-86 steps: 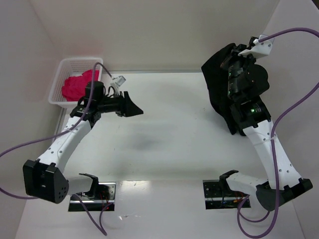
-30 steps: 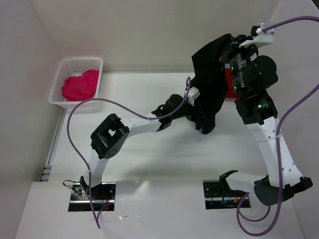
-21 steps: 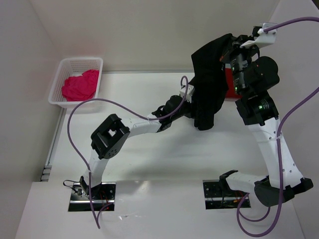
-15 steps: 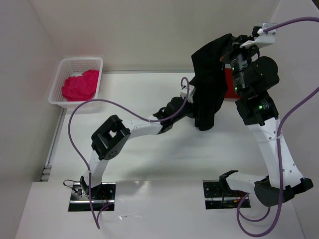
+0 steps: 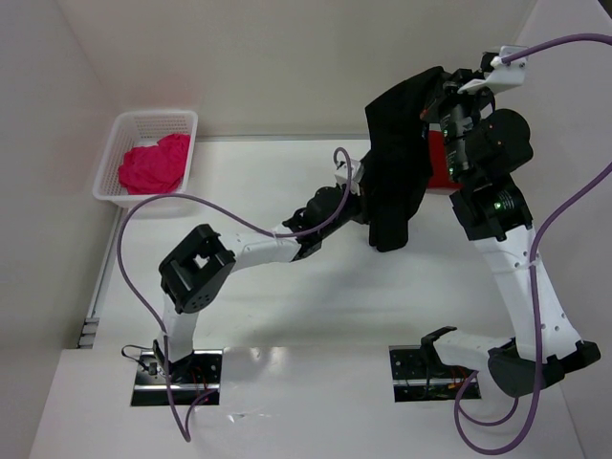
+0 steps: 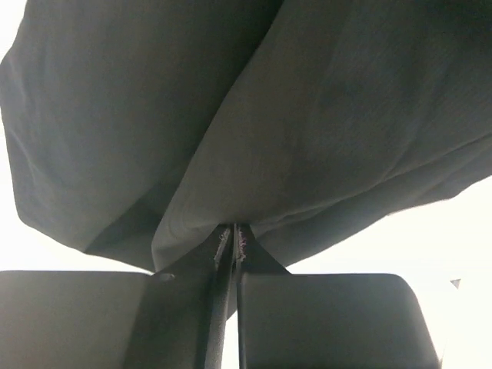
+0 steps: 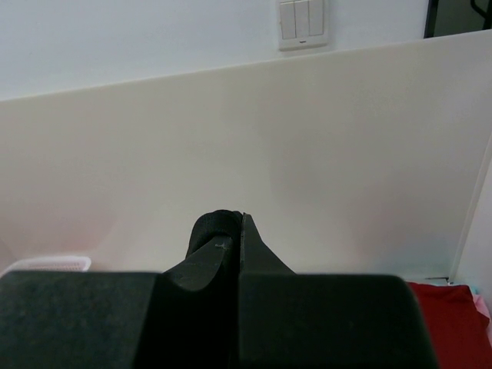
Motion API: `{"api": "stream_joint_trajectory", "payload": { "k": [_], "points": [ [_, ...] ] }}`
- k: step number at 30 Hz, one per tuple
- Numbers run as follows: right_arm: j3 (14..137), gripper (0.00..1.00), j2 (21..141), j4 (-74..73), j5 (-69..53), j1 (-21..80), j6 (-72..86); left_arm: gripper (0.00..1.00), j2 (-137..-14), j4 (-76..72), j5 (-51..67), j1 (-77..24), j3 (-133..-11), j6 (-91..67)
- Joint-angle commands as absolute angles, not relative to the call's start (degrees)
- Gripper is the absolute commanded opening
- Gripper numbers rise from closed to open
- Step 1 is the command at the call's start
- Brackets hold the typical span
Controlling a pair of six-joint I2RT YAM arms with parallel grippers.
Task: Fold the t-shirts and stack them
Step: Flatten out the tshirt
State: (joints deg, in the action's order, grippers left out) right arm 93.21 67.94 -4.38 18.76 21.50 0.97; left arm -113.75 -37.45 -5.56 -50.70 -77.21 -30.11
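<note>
A black t-shirt (image 5: 397,153) hangs above the table's far right. My right gripper (image 5: 433,96) is shut on its top; a bunched black fold (image 7: 217,224) sticks out between the right gripper's (image 7: 240,223) fingers. My left gripper (image 5: 362,198) is at the shirt's lower left edge and is shut on the cloth. In the left wrist view the black cloth (image 6: 231,115) fills the frame and is pinched at my left gripper's (image 6: 233,233) tips. A dark red t-shirt (image 5: 441,163) lies on the table behind it, mostly hidden. A bright pink t-shirt (image 5: 153,164) lies crumpled in the basket.
A white mesh basket (image 5: 120,129) stands at the far left corner by the left wall. White walls close in the table at the back and on both sides. A purple cable (image 5: 191,199) loops over the table from the left arm.
My left gripper has shut on the black shirt's lower left edge and drawn slightly left. My right gripper keeps its hold high up, almost unmoved.
</note>
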Motion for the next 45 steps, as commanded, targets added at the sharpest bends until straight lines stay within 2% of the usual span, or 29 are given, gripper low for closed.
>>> {"api": "stream_joint_trajectory", "payload": {
  "k": [1, 4, 7, 10, 13, 15, 20, 25, 27, 31, 32, 35, 36, 37, 45],
  "points": [
    [93.3, 0.0, 66.4, -0.6, 18.5, 21.7, 0.4, 0.09, -110.3, -43.0, -3.1, -50.4, -77.0, -28.3],
    [92.7, 0.0, 66.4, -0.6, 19.0, 21.7, 0.4, 0.02, -106.5, -42.5, -2.5, -49.1, -74.6, -26.1],
    [92.1, 0.0, 65.9, -0.1, 19.0, 21.7, 0.4, 0.0, -102.1, -41.4, -1.4, -46.8, -71.7, -26.1],
    [92.1, 0.0, 65.9, 0.4, 19.0, 21.7, 0.4, 0.01, -100.6, -40.4, 4.5, -44.2, -72.2, -25.3],
    [92.1, 0.0, 65.9, 0.4, 18.5, 21.7, 0.4, 0.36, -101.2, -37.7, 12.0, -44.2, -74.9, -24.0],
    [92.1, 0.0, 65.9, 0.4, 18.5, 21.7, 0.4, 0.49, -101.2, -37.7, 12.0, -45.3, -74.9, -22.8],
    [92.1, 0.0, 65.9, 0.4, 18.5, 21.7, 0.4, 0.63, -105.4, -36.3, 20.2, -46.2, -78.5, -19.9],
    [92.1, 0.0, 65.9, 0.4, 18.5, 21.7, 0.4, 0.67, -106.9, -36.3, 22.6, -46.8, -79.6, -19.9],
    [92.6, 0.0, 66.4, 0.4, 17.9, 21.7, 0.4, 0.67, -107.7, -36.3, 19.3, -47.3, -80.2, -19.9],
    [92.6, 0.0, 66.4, 0.4, 17.9, 21.7, 1.0, 0.5, -110.0, -36.3, 18.2, -47.3, -83.8, -19.9],
    [93.2, 0.0, 66.4, 0.4, 17.9, 21.7, 1.0, 0.37, -110.7, -36.3, 18.2, -47.3, -84.5, -19.9],
    [93.2, 0.0, 66.4, 0.4, 17.9, 21.7, 1.0, 0.17, -111.4, -37.4, 17.5, -47.3, -85.1, -21.0],
    [93.2, 0.0, 66.4, 0.4, 17.9, 21.7, 1.0, 0.06, -111.4, -37.4, 17.0, -47.3, -85.1, -21.0],
    [93.2, 0.0, 66.4, 0.4, 17.9, 21.7, 0.4, 0.02, -110.8, -37.4, 16.3, -47.3, -85.1, -21.0],
    [93.2, 0.0, 66.4, 1.6, 19.9, 21.7, -0.2, 0.0, -98.2, -33.2, 12.7, -41.9, -77.2, -19.7]
  ]
}}
